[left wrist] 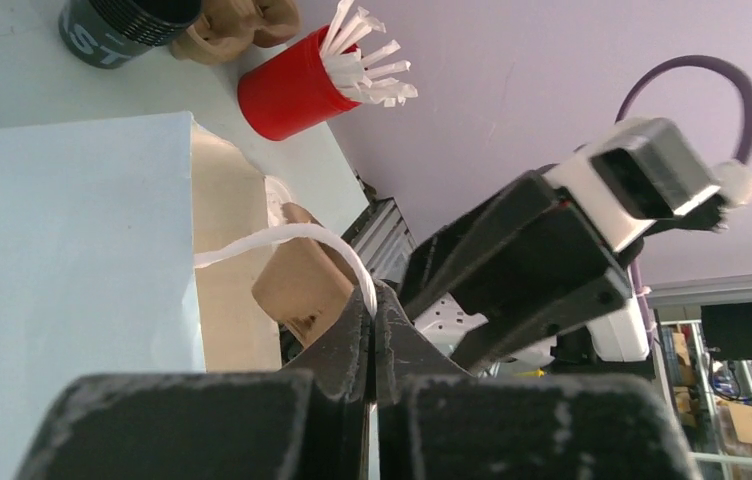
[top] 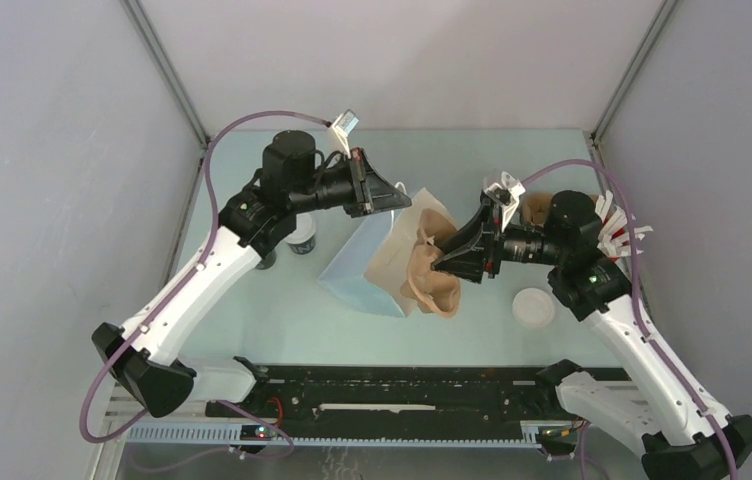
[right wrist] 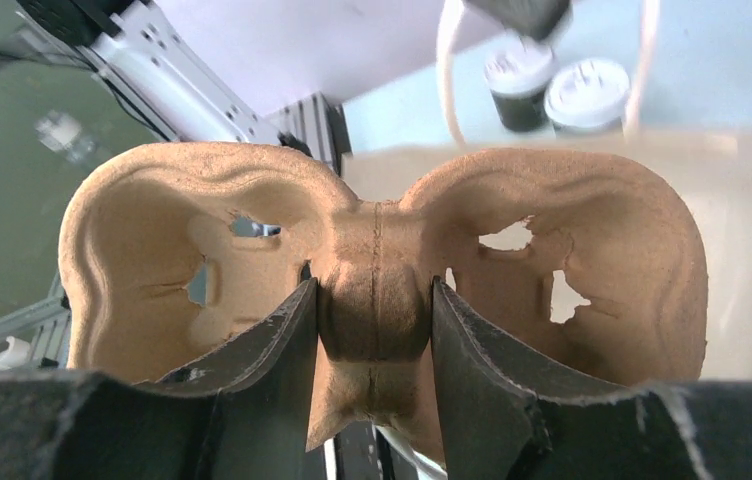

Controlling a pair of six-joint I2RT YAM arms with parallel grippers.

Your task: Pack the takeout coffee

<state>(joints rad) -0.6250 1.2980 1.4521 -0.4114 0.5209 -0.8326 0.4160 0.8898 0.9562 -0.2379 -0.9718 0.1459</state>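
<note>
Our left end effector (left wrist: 374, 318) pinches the handle (left wrist: 282, 236), lifting the bag (top: 357, 272) mouth open, we judge. Our right end effector (right wrist: 374, 300) clamps the cup carrier (right wrist: 592, 250) by its centre ridge, aiming it inside.

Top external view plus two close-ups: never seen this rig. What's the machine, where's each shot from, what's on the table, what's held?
Two white robot arms are bolted at the near edge of a table. The wide picture comes from a fixed camera above and behind them. Each close-up comes from a camera on one wrist, looking past that arm's fingers. The left end effector is shut on the white handle of a light blue paper bag. The right end effector clamps the middle ridge of a brown pulp cup carrier at the bag's open end. Also on the table: two dark lidded cups, a loose white lid, a red holder of straws and what looks like a second carrier.
</note>
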